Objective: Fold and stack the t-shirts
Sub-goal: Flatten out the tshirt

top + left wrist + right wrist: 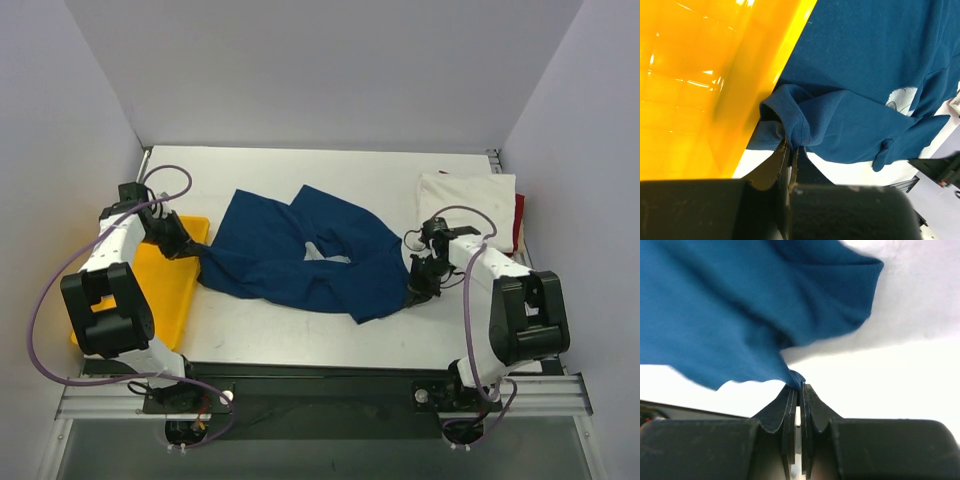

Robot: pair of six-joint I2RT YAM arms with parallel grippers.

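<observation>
Between the tips of the right gripper [799, 386], whose jaws are pressed together, sits a small pinch of blue cloth: an edge of the navy t-shirt [290, 255] at its near right end. On the opposite side, the left gripper [790, 146] is likewise clamped narrow on a bunched fold of the shirt's left end, just beside the wall of the yellow tray [695, 85]. From those two pinches the shirt spreads across the middle of the table [300, 335] in a crumpled, arched shape, creased throughout, with a pale patch of its print showing near the centre. It is neither flat nor folded. Beyond the right arm, at the far right of the table, a cream-white t-shirt [465, 195] lies folded, with a red t-shirt [519, 222] peeking out along its right edge; how much red lies beneath is hidden.

By my reading, the step in hand is taking hold of the navy shirt at both ends so it can be spread out before folding. The next move probably calls for both arms to lift and draw apart evenly. That would tauten the cloth without pulling it from either thin grip. They could then lay it flat, clear of the tray's rim.
</observation>
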